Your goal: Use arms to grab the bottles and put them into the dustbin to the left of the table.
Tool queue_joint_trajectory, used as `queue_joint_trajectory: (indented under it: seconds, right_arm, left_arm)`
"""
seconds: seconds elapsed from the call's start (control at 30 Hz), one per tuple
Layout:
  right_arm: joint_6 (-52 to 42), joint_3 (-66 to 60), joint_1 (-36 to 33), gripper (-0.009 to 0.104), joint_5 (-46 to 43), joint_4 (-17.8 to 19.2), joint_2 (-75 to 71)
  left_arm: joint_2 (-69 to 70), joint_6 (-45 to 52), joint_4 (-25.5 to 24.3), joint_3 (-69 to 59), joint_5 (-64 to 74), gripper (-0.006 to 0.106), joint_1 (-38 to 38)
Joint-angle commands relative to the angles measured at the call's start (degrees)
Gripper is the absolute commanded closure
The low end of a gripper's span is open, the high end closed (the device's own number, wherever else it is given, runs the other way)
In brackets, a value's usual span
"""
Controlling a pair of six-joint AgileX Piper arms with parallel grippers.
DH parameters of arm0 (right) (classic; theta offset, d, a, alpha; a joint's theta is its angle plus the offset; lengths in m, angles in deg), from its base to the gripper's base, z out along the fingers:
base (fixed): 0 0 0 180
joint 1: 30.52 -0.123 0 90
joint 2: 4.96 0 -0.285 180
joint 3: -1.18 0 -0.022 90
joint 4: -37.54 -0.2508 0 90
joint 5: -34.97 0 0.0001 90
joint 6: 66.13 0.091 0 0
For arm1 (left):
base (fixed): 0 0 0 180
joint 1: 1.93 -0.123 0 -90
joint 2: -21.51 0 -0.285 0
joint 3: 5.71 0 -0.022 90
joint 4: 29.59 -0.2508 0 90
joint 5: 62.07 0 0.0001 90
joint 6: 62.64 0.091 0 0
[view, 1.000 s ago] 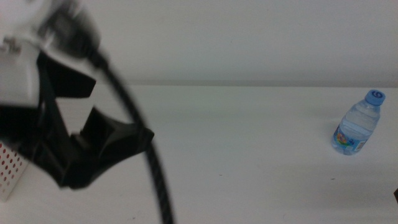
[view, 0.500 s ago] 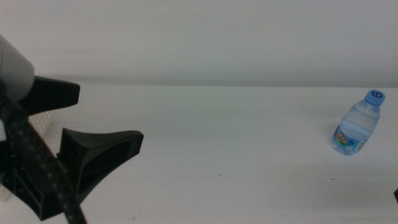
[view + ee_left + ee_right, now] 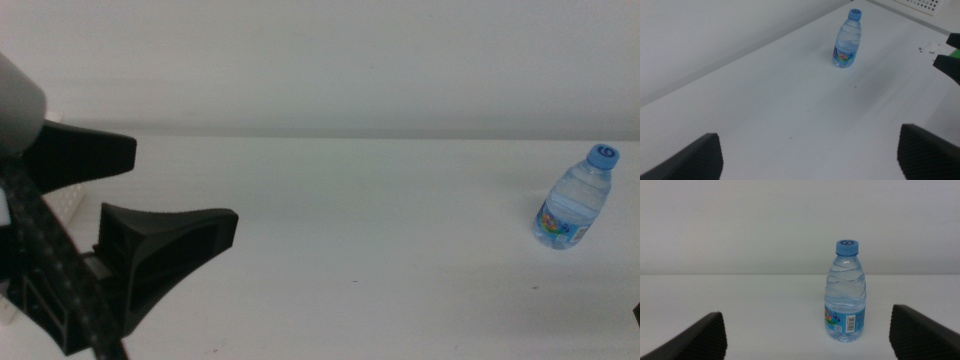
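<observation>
A small clear water bottle point(image 3: 574, 205) with a blue cap stands upright at the table's right side; it also shows as the bottle point(image 3: 846, 39) and the bottle point(image 3: 847, 297). My left gripper point(image 3: 185, 190) hovers open and empty over the white table's point(image 3: 380, 230) left part, far from the bottle. In its own view the left gripper point(image 3: 812, 160) has both jaws wide apart. My right gripper point(image 3: 807, 335) is open, level with the bottle, which stands a little ahead of its jaws. A sliver of the white perforated dustbin point(image 3: 62, 203) shows behind the left gripper.
A thick black cable point(image 3: 55, 280) runs down the left arm. The right arm's dark tip point(image 3: 636, 315) peeks in at the right edge, and shows as a dark part point(image 3: 949, 62) in the left wrist view. A white perforated edge point(image 3: 925, 4) lies beyond it.
The left arm has turned a little, its cable leaving the middle of the view. In the last half second it only edged slightly right. The bottle stayed put.
</observation>
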Motion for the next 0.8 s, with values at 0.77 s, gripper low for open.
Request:
queue_joint_trajectory:
  seconds: [0.77]
  right_arm:
    - [-0.6, -2.4, 0.5, 0.009, -0.5, 0.2, -2.3]
  left_arm:
    - [0.2, -13.0, -3.2, -0.3, -4.7, 0.007, 0.3]
